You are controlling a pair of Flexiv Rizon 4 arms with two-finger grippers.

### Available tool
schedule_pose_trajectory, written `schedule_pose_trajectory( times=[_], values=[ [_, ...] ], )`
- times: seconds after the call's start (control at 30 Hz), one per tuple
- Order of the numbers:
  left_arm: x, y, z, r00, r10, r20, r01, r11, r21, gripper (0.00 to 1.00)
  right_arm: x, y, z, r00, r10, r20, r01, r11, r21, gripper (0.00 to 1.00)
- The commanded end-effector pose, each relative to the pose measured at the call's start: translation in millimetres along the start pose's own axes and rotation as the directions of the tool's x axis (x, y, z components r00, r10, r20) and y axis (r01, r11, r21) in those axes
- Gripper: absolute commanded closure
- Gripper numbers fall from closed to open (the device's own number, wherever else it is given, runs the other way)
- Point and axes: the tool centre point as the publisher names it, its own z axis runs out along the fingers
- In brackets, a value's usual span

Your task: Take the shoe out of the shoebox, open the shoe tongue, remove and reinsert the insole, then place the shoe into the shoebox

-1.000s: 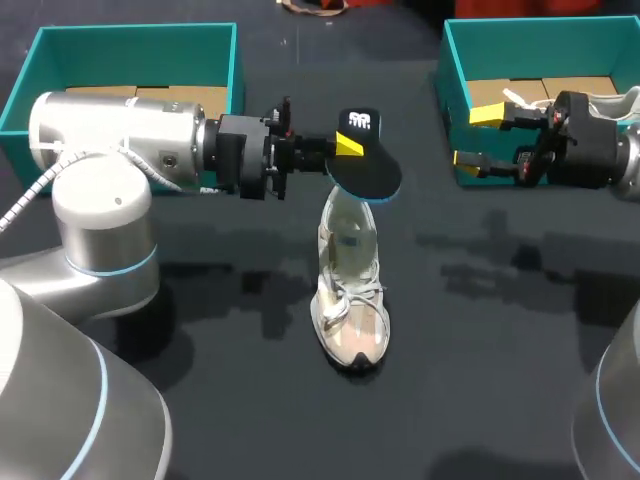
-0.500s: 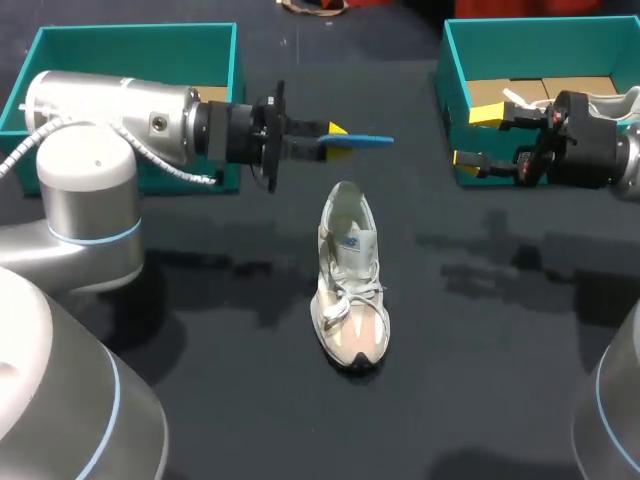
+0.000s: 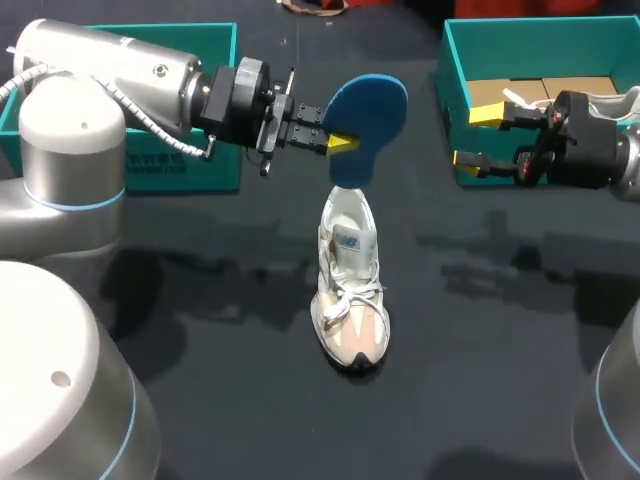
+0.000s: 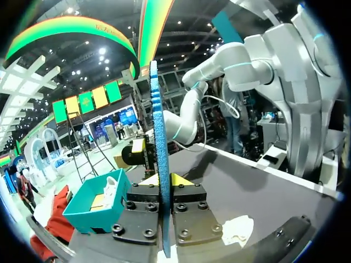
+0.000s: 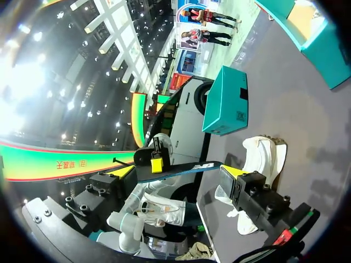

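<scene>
A white sneaker (image 3: 350, 285) stands on the black table, toe toward me; it also shows in the right wrist view (image 5: 264, 154) and under my left gripper as a white patch (image 4: 237, 230). My left gripper (image 3: 337, 141) hovers just beyond the heel, shut on the insole (image 3: 366, 112), whose blue underside faces the head camera. In the left wrist view the insole (image 4: 159, 164) stands edge-on between the left gripper's (image 4: 163, 179) yellow tips. My right gripper (image 3: 487, 136) is open and empty at the front wall of the right shoebox (image 3: 455, 60). In its own view the right gripper (image 5: 178, 171) frames the far-off insole (image 5: 181, 167).
A second teal box (image 3: 130, 40) sits at the back left behind my left arm; it also appears beyond the shoe (image 5: 227, 101). The right shoebox (image 4: 90, 211) holds brown card and something white (image 3: 618, 100). Bare table lies around and in front of the sneaker.
The left gripper has lifted the insole away from the shoe's heel and rolled it over, from dark top face up, through edge-on, to blue underside showing. The right arm has stayed still.
</scene>
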Motion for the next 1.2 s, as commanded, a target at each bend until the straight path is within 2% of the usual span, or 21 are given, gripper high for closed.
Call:
schedule_pose_trajectory(
  times=[0.03, 0.1, 0.13, 0.23, 0.37, 0.43, 0.5, 0.53, 0.83, 0.9, 1.03, 1.2],
  values=[
    [-6.4, -1.4, -1.5, 0.992, -0.101, -0.074, 0.1, 0.995, -0.021, 1.0, 0.4, -0.8, -0.4, 1.0, 0.001, 0.003, -0.001, 1.0, 0.001, 0.0],
    [-9.8, -0.6, -0.8, 0.973, -0.22, -0.07, 0.221, 0.975, 0.001, 1.0, 0.4, -0.8, -0.4, 1.0, 0.001, 0.003, -0.001, 1.0, 0.001, 0.0],
    [-12.5, -0.5, -0.2, 0.942, -0.331, -0.059, 0.332, 0.943, 0.006, 1.0, 0.4, -0.8, -0.4, 1.0, 0.001, 0.003, -0.001, 1.0, 0.001, 0.0],
    [-15.2, -2.1, -2.3, 0.866, -0.497, -0.057, 0.499, 0.865, 0.046, 1.0, 0.4, -0.8, -0.4, 1.0, 0.001, 0.003, -0.001, 1.0, 0.001, 0.0],
    [-19.7, -4.1, -0.8, 0.716, -0.697, -0.031, 0.694, 0.708, 0.128, 1.0, 0.4, -0.8, -0.4, 1.0, 0.001, 0.003, -0.001, 1.0, 0.001, 0.0],
    [-22.1, -5.6, -0.7, 0.601, -0.799, -0.027, 0.79, 0.589, 0.171, 1.0, 0.4, -0.8, -0.4, 1.0, 0.001, 0.003, -0.001, 1.0, 0.001, 0.0],
    [-25.0, -5.1, -1.3, 0.474, -0.88, 0.04, 0.855, 0.471, 0.217, 1.0, 0.4, -0.8, -0.4, 1.0, 0.001, 0.003, -0.001, 1.0, 0.001, 0.0],
    [-23.0, -4.8, -1.4, 0.498, -0.863, 0.08, 0.842, 0.504, 0.194, 1.0, 0.4, -0.8, -0.4, 1.0, 0.001, 0.003, -0.001, 1.0, 0.001, 0.0],
    [-23.0, -4.8, -1.4, 0.498, -0.863, 0.08, 0.842, 0.504, 0.194, 1.0, 0.4, -0.8, -0.4, 1.0, 0.001, 0.003, -0.001, 1.0, 0.001, 0.0],
    [-25.2, 3.4, 0.4, 0.409, -0.908, 0.09, 0.884, 0.419, 0.208, 1.0, 0.4, -0.8, -0.4, 1.0, 0.001, 0.003, -0.001, 1.0, 0.001, 0.0],
    [-25.9, 13.8, 1.4, 0.101, -0.995, -0.012, 0.986, 0.098, 0.135, 1.0, 0.4, -0.8, -0.4, 1.0, 0.001, 0.003, -0.001, 1.0, 0.001, 0.0],
    [-26.6, 12.5, 1.0, -0.15, -0.984, -0.099, 0.985, -0.157, 0.074, 1.0, 0.4, -0.8, -0.4, 1.0, 0.001, 0.003, -0.001, 1.0, 0.001, 0.0]
  ],
)
